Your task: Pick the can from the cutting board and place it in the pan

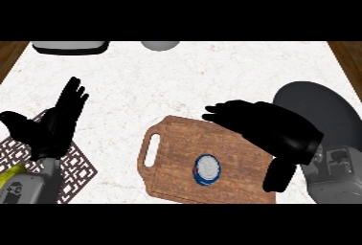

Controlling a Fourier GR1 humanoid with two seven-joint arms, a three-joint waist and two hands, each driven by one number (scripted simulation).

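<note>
A blue can with a pale lid (207,169) stands upright on the wooden cutting board (176,143), toward its near side. My right hand (272,131) hovers over the board's right part, above and to the right of the can, fingers relaxed and pointing left, holding nothing. The dark round pan (325,112) lies at the right, partly hidden by that hand and forearm. My left hand (56,122) rests open at the left, fingers up, away from the board.
A patterned brown trivet (74,170) lies under the left forearm, with a yellow object (10,174) at its left edge. At the counter's far edge sit a dark-rimmed white container (69,46) and a grey rounded object (160,45). Wood borders both sides.
</note>
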